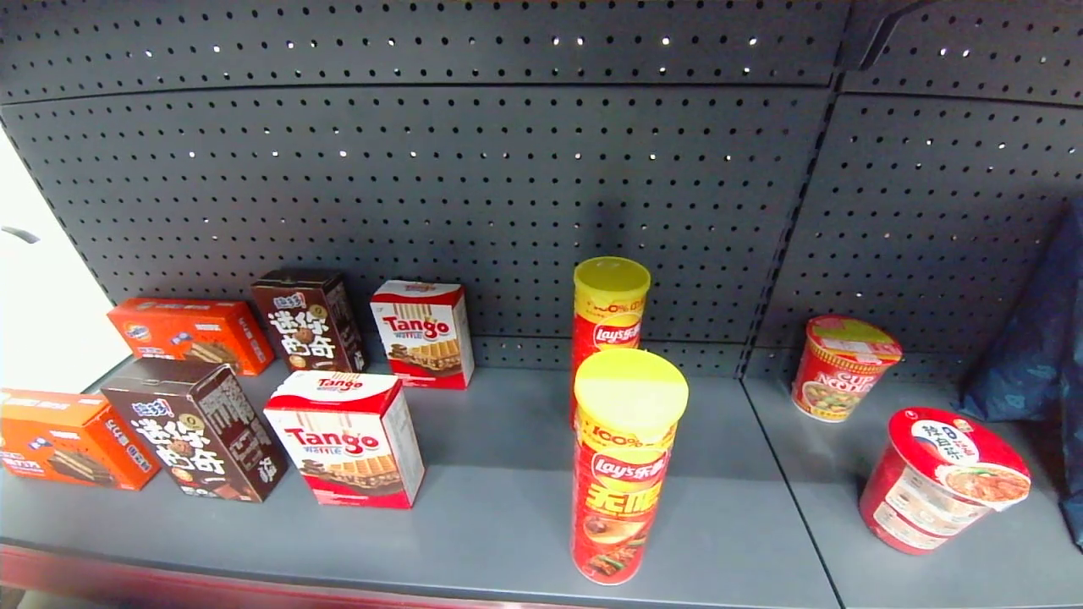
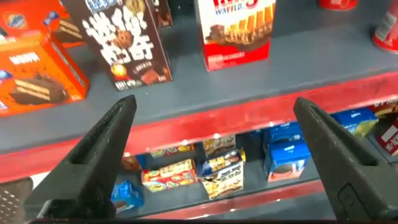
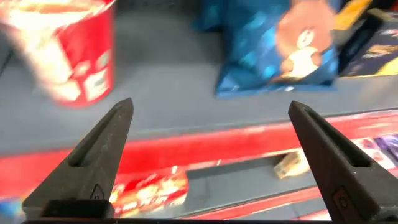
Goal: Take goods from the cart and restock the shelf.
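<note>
On the grey shelf (image 1: 508, 474) stand orange cake boxes (image 1: 72, 440), dark brown biscuit boxes (image 1: 199, 427), red-and-white wafer boxes (image 1: 351, 440), two chip cans with yellow lids (image 1: 624, 465) and red noodle cups (image 1: 943, 482). My left gripper (image 2: 214, 118) is open with nothing between its fingers, in front of the shelf's red edge (image 2: 249, 115), below the brown biscuit box (image 2: 121, 40) and the wafer box (image 2: 236, 31). My right gripper (image 3: 211, 121) is also open and holds nothing; it hangs before the shelf edge, near a red noodle cup (image 3: 68, 50) and a blue bag (image 3: 280, 46).
A perforated dark back panel (image 1: 474, 186) closes the shelf behind. A blue bag (image 1: 1036, 338) leans at the far right. A lower shelf with blue and yellow packets (image 2: 217, 171) lies under the red edge. Bare shelf space lies between the wafer boxes and the chip cans.
</note>
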Motion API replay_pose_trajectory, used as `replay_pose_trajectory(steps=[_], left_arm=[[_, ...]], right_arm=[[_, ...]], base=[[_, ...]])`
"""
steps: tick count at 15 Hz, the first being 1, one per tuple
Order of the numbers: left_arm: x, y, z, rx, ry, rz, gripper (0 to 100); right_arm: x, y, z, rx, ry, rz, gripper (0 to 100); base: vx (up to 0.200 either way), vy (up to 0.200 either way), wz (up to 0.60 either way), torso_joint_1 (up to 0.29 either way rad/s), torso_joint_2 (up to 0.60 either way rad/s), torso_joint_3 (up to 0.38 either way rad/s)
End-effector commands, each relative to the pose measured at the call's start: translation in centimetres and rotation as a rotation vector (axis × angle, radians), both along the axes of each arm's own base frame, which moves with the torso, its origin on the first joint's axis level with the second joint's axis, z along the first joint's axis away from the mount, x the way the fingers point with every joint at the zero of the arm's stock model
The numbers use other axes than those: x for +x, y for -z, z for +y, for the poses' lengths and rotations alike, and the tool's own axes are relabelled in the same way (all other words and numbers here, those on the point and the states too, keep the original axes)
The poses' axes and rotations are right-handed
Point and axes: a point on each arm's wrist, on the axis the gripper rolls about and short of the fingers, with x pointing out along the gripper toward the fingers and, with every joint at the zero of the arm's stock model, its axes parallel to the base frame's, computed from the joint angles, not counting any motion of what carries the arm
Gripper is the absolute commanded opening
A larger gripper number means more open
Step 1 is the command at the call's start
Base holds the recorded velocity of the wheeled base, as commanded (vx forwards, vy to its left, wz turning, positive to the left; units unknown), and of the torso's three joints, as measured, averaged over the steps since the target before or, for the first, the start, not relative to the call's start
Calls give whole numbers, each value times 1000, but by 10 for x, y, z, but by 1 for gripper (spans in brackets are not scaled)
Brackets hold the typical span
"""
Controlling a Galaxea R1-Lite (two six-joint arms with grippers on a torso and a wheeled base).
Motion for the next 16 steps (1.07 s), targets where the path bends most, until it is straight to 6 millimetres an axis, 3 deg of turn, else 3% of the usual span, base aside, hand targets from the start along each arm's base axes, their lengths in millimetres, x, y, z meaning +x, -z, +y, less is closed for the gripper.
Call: replay_pose_trajectory(steps=[1, 5, 13, 16], left_arm=[[-8, 14, 1, -7, 2, -54, 100], [-7, 34, 1, -16, -15, -16, 100], [-7, 35, 1, -72, 4, 4, 100], [-7, 35, 1, -80, 4, 4, 100]], right_arm=[[-17, 13, 2, 0, -50, -82, 100], [-17, 12, 2, 39, -84, -95, 100], [-22, 14, 4, 96, -228, -148, 100], [-22, 14, 5, 108, -258, -145, 100]], base=[[0, 0, 0, 0, 0, 0], [0, 0, 0, 0, 0, 0], [0, 0, 0, 0, 0, 0], [0, 0, -400, 5, -2, 2]])
